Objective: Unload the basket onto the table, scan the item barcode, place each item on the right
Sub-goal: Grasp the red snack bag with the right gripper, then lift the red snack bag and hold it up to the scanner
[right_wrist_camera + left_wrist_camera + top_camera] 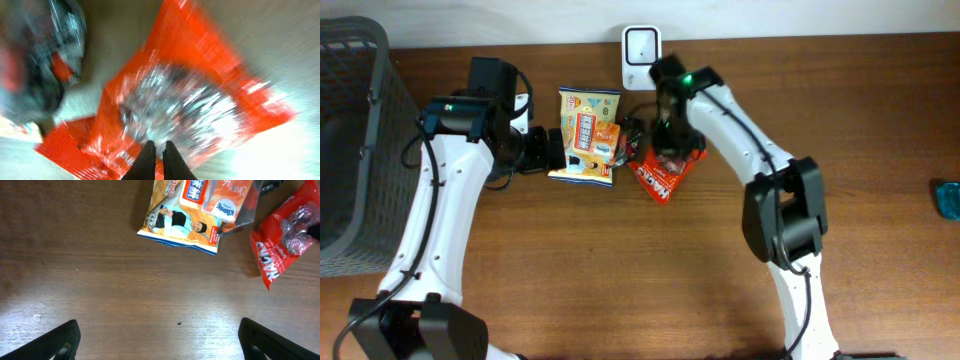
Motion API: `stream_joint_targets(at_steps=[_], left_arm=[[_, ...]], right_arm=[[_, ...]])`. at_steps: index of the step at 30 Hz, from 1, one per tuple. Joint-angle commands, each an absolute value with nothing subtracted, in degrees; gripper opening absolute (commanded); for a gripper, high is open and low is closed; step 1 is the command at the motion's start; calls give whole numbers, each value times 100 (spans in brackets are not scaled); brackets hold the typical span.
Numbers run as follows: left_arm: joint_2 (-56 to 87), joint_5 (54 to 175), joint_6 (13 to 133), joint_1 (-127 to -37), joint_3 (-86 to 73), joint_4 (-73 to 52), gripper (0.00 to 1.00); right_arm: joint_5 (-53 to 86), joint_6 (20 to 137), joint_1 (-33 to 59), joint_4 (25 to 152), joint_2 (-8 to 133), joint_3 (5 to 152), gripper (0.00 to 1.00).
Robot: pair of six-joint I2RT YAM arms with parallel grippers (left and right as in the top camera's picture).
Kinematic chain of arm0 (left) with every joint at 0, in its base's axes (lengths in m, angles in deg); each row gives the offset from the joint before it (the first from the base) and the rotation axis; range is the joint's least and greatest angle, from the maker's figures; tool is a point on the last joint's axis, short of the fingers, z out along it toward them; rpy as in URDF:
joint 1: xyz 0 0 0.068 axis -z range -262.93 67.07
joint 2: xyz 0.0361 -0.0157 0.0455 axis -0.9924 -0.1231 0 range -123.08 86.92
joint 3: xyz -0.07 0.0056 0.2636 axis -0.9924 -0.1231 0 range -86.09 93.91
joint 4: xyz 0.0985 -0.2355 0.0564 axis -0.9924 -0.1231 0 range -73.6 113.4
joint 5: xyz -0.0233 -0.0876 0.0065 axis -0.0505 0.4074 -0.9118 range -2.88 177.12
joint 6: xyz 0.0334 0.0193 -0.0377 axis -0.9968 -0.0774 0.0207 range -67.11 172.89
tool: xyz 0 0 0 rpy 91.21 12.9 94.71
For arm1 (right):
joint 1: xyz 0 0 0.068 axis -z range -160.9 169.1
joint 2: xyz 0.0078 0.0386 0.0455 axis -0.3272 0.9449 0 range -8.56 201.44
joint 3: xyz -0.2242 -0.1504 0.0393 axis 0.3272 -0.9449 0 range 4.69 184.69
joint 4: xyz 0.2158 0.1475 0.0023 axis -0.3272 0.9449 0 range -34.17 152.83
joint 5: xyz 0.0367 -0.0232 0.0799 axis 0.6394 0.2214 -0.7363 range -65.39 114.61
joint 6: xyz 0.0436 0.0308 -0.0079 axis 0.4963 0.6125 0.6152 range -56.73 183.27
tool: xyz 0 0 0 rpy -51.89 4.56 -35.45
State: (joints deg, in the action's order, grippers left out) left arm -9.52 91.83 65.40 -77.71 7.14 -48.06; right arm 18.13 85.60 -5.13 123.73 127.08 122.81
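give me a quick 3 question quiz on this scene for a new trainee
1. True or false: the left gripper is open.
2. In the overhead view, on which side of the yellow bag is the basket?
3. What lies under the right gripper? A yellow bag, B red packet, C basket.
Key: 1 true; 2 left; 3 B.
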Motion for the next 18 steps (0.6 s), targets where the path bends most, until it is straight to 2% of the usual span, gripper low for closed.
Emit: stream_joint_targets(at_steps=[1, 2, 3, 4, 6, 8, 9, 11, 15, 18], left_arm=[[-954, 9226, 6571, -7780, 738, -4808, 99], [-954, 9226, 6571, -7780, 738, -4808, 99], [-954, 9226, 6571, -7780, 738, -4808, 99], [-954, 9226, 6571, -7780, 738, -4806, 99], [-954, 9226, 6571, -7780, 738, -4806, 99], [-954, 9226, 6571, -7780, 738, -4806, 99], [-954, 9226, 6571, -7780, 738, -4806, 99], [-954, 9226, 6571, -7780, 738, -4806, 99], [-954, 9226, 6571, -7780, 738, -4806, 99], [-954, 9226, 6571, -7780, 738, -4806, 99]], right_arm=[[1865, 8514, 82, 13201, 12677, 13049, 57], [1865, 8014, 119, 13304, 12682, 13025, 60], [1865, 7093, 108, 13348, 12682, 12952, 73], [1841, 6971, 58, 13308, 12682, 12869, 82], [1146, 6989, -71, 13083, 12682, 12769, 82], [1151, 7850, -209, 12921, 12684, 12769, 83], [1513, 8892, -301, 12915, 12684, 12769, 91], [2154, 10569, -417, 12928, 12684, 12725, 91], [2545, 11620, -646, 12443, 12684, 12150, 90], [2525, 11843, -640, 11837, 12684, 11492, 73]])
